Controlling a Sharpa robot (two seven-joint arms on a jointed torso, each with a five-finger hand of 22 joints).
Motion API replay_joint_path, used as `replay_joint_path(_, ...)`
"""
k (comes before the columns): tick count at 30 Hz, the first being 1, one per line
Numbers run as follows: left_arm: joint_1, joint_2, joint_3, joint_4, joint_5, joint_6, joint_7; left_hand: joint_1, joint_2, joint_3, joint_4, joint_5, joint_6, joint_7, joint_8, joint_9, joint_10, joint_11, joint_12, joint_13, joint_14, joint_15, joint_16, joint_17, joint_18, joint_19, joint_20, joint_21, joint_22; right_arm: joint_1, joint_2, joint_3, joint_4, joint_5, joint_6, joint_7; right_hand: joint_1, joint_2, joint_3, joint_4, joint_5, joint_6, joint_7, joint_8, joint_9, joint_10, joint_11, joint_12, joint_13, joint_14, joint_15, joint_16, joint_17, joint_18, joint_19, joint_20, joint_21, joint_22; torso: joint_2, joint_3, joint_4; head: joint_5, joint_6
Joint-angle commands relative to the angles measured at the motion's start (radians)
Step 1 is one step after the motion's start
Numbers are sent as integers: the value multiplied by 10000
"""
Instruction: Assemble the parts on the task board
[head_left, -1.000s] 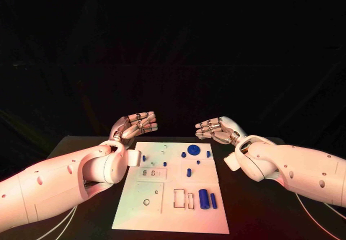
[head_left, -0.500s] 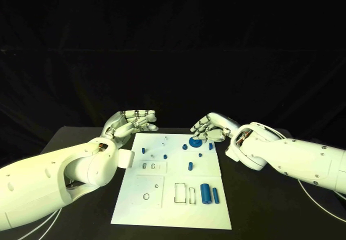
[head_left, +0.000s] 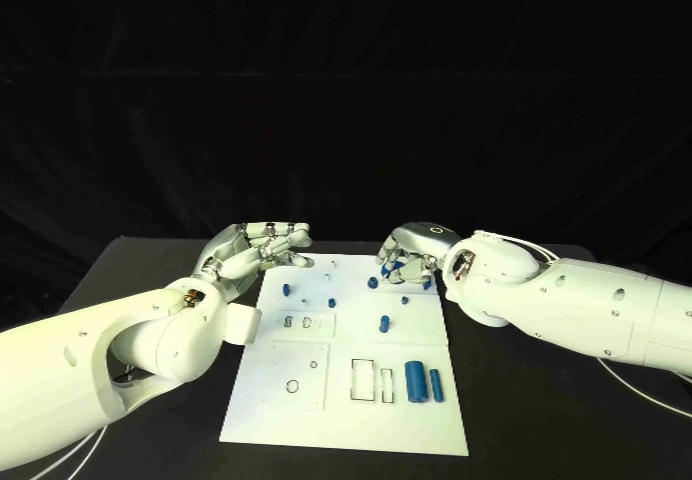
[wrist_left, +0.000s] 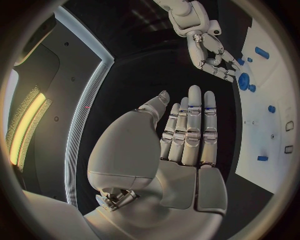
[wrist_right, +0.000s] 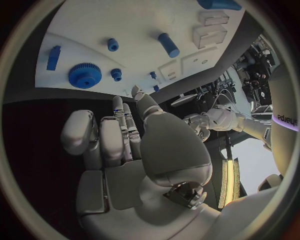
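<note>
The white task board (head_left: 325, 410) lies mid-table. Near its far edge lies a blue gear (wrist_right: 85, 75), with small blue pegs (wrist_right: 112, 44) and a short blue cylinder (wrist_right: 168, 44) close by. My right hand (head_left: 408, 254) hovers over that far end, fingers bent down toward the gear (wrist_left: 243, 81), holding nothing; a gap shows between fingertips (wrist_right: 78, 125) and gear. My left hand (head_left: 267, 245) hangs beyond the board's far left corner, fingers loosely curled and empty. Two long blue cylinders (head_left: 421, 382) lie side by side on the near right of the board.
Rectangular and round recesses (head_left: 368, 382) are cut into the board's near half. More small blue pegs (head_left: 287, 290) stand in the left part of the board. Black table (head_left: 548, 420) surrounds the board on both sides.
My right hand has moved inward from the board's right side to above the gear at the far end. The left hand has stayed near its place.
</note>
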Motion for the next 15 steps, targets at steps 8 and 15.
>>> replay_joint_path(8, 65, -75, 14, 201, -86, 353, -82, -93, -81, 32, 18, 19, 56, 3, -93, 5, 95, 23, -105, 10, -9, -10, 161, 100, 189, 54, -17, 88, 37, 100, 332, 7, -152, -1572, 706, -992, -62, -190, 414, 118, 51, 59, -71, -7, 50, -164, -1, 7, 68, 629, 16, 833, 960, -277, 355, 57, 827, 1213, 266, -50, 90, -79, 87)
replay_joint_path(15, 94, -106, 16, 247, -86, 340, -100, -117, -87, 36, 15, 21, 51, 6, -124, 3, 94, 26, -142, 11, -48, -7, 216, 145, 187, 40, -20, 111, 47, 109, 559, 3, -349, -1700, 884, -1062, -9, -200, 911, 134, 459, 161, -69, 11, 86, -93, -4, 27, 88, 613, -10, 1051, 1173, -321, 420, 87, 1078, 1581, 331, -49, 92, -97, 141)
